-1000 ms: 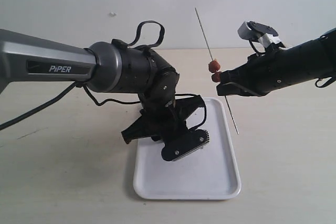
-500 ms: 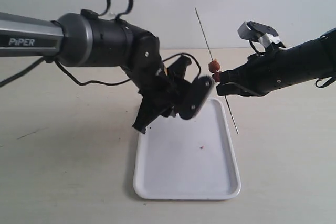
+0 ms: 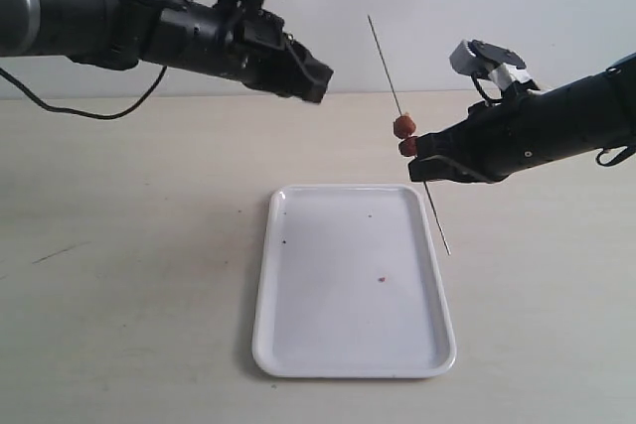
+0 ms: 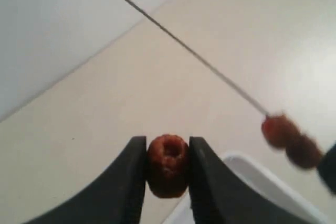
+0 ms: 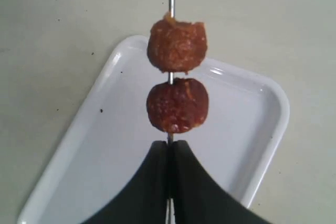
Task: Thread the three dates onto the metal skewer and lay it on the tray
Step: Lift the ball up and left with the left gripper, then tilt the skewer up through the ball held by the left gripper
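My right gripper (image 3: 417, 158) is shut on the metal skewer (image 3: 386, 62), which slants up and back from the grip, its lower end past the tray's right rim. Two dates (image 5: 177, 45) (image 5: 177, 105) sit threaded on it just above the closed fingertips (image 5: 169, 144). High at the back left, my left gripper (image 3: 320, 84) is shut on the third date (image 4: 167, 164), pinched between both fingers (image 4: 132, 174). In the left wrist view the skewer (image 4: 189, 51) points across ahead, its tip well apart from the held date. The white tray (image 3: 298, 345) lies below on the table with nothing on it but crumbs.
A tiny red crumb (image 3: 383, 279) and a few dark specks lie on the tray's floor. The beige tabletop (image 3: 129, 275) runs back to a pale wall.
My left arm has risen from low over the tray to high at the back left, carrying the date. The right gripper and the skewer have stayed still.
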`<state>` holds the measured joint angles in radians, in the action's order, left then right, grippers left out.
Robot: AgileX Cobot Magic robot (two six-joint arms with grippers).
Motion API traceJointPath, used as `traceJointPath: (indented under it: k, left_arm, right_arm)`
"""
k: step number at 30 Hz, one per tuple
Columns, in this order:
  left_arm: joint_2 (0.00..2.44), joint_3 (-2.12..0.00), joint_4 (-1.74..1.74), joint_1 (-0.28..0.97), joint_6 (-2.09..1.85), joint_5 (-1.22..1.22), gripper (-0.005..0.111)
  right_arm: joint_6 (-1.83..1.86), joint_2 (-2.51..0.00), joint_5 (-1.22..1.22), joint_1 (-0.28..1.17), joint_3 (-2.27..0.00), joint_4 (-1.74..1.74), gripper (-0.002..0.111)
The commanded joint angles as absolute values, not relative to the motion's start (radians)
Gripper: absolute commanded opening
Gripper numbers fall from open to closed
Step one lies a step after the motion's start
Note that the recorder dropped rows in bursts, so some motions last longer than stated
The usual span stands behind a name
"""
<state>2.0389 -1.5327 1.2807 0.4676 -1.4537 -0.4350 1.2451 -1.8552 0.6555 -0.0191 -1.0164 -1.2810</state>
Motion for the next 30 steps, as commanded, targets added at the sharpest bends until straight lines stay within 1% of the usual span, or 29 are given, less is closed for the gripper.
traceJointPath:
  k: [1,4,8,9,12,16,30]
  left_arm:
    - [2.014,-1.527,1.606,0.444,-1.349,-0.433,0.028]
    - [2.014,-1.527,1.744,0.428,-1.301,-0.46,0.028]
    - [2.014,-1.529,1.744,0.405,-1.247,-0.481,0.028]
    - [2.016,-1.529,1.744,0.391,-1.234,-0.481,0.028]
    - [2.023,-1.53,1.744,0.355,-1.119,-0.5,0.028]
    - [2.047,-1.541,1.744,0.302,-0.988,-0.596,0.028]
    - [2.05,-1.541,1.744,0.299,-0.986,-0.715,0.028]
  right_arm:
    - [1.254,-1.852,0.713,-0.024,-1.024,-1.283,0.0]
    - [1.254,-1.852,0.728,-0.024,-1.024,-1.283,0.0]
    - [1.254,-1.852,0.793,-0.024,-1.024,-1.296,0.0]
    - [1.257,-1.852,0.841,-0.024,-1.024,-1.302,0.0]
    - [1.267,-1.852,0.9,-0.024,-1.024,-1.302,0.0]
    - [1.3,-1.852,0.994,-0.024,-1.012,-1.304,0.0]
    - [1.392,-1.852,1.081,-0.024,-0.971,-1.318,0.0]
